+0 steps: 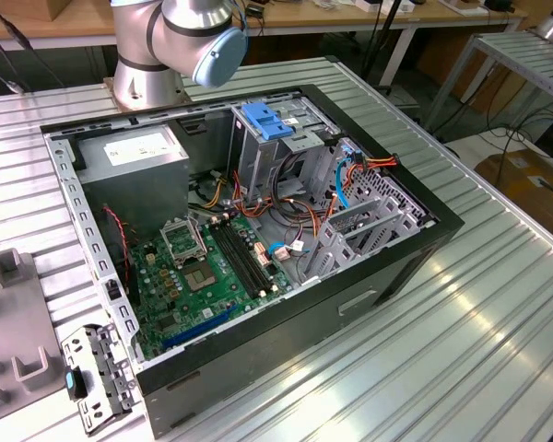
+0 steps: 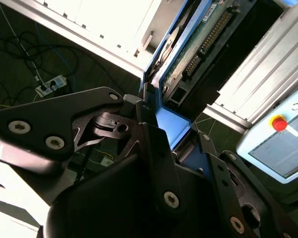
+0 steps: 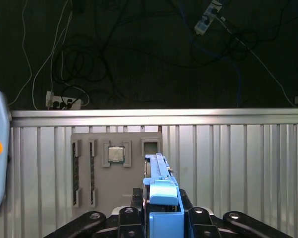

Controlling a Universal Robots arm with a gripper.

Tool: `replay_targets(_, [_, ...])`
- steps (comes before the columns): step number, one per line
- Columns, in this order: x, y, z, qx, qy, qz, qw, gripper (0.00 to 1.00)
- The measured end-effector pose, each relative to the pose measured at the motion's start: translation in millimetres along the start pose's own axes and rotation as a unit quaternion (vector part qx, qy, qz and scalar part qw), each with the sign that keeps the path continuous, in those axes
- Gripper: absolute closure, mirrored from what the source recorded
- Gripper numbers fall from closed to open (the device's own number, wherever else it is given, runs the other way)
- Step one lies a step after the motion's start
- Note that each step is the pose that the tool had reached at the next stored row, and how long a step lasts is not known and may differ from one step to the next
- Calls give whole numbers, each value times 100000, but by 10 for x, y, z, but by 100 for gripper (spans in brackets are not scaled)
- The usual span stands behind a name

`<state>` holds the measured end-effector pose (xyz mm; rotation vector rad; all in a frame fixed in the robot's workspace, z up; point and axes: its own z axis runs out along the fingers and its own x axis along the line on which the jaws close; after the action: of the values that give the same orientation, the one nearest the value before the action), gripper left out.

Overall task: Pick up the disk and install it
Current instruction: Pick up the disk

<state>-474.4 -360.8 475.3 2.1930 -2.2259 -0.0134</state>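
The disk (image 3: 158, 171) stands edge-on between my black fingers (image 3: 134, 218), its blue bracket rail (image 3: 163, 194) facing the camera in the first wrist view. In the second wrist view the disk (image 2: 198, 44) shows its green circuit-board underside with a blue rail along the edge. My gripper (image 2: 161, 124) is shut on the disk and holds it in the air above a ribbed metal table (image 3: 238, 168). In the exterior view the arm's base (image 1: 166, 46) stands behind the open computer case (image 1: 249, 230).
Inside the case stands an upright metal drive cage with a blue latch (image 1: 267, 122), beside orange and blue cables (image 1: 350, 170) and the green motherboard (image 1: 203, 267). A grey power supply box (image 1: 134, 155) fills one corner. A grey parts tray (image 3: 114, 168) lies on the table below the gripper.
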Motion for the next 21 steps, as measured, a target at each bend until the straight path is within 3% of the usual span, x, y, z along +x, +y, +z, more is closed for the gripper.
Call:
replay_targets(15, [1, 4, -203, 0, -3, 2, 100000, 63])
replay_targets(21, [1, 4, -215, -4, -2, 0, 100000, 63])
